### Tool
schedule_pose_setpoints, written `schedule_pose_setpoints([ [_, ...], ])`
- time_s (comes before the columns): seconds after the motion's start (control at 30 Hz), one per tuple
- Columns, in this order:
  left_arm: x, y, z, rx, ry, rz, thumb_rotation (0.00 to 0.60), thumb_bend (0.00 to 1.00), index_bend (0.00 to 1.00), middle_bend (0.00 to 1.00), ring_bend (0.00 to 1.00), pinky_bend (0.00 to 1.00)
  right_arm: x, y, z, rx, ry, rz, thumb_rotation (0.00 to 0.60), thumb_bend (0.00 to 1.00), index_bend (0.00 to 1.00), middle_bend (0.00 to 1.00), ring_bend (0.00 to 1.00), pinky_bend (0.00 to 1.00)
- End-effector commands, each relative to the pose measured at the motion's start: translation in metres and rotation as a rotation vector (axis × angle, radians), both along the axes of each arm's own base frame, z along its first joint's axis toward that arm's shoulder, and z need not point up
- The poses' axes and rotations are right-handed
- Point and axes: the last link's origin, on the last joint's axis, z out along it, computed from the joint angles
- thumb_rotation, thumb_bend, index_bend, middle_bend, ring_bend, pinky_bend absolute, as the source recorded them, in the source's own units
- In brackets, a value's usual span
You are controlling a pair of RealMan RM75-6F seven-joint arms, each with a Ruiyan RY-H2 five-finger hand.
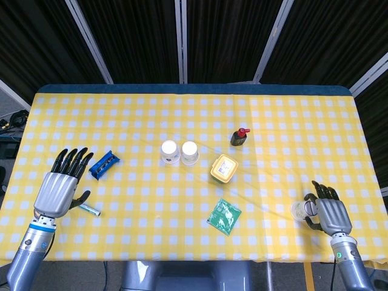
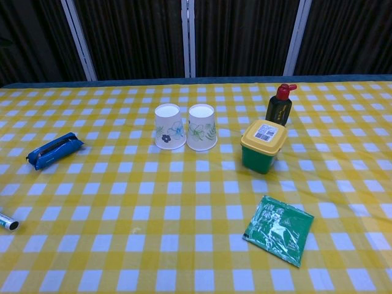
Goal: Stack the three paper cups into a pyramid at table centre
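- The third paper cup [image 1: 299,210], at the lower right of the head view, is partly covered by the right hand [image 1: 328,213]; whether the fingers grip it or only lie against it cannot be told.
- Both hands lie outside the chest view.
- The small tube [image 2: 7,222] is cut off by the left edge of the chest view; in the head view the left hand [image 1: 59,187] covers part of it.
- Print on the green packet [image 2: 278,228] is too small to read.
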Motion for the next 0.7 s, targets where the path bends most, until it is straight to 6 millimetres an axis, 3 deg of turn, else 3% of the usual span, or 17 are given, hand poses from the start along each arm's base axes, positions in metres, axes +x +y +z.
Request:
schedule_pose_setpoints([
  [0.03, 0.000, 0.000, 0.000, 0.000, -0.001, 0.000, 0.600, 0.25, 0.00, 0.00, 0.00, 0.00, -0.002, -0.001, -0.001, -0.010, 0.001, 0.004, 0.600, 0.25, 0.42, 0.06, 0.00, 0.00],
  [0.33, -0.001, 0.000, 0.002, 0.002, -0.003, 0.003, 0.600, 0.25, 0.00, 0.00, 0.00, 0.00, 0.002, -0.003, 0.000, -0.024, -0.009, 0.033, 0.600, 0.25, 0.45, 0.08, 0.00, 0.00],
  [0.7, -0.006, 0.007, 0.004, 0.007, 0.000, 0.032, 0.600, 0.25, 0.00, 0.00, 0.00, 0.00, 0.058, -0.027, 0.017, -0.058, -0.040, 0.198, 0.600, 0.25, 0.45, 0.08, 0.00, 0.00],
])
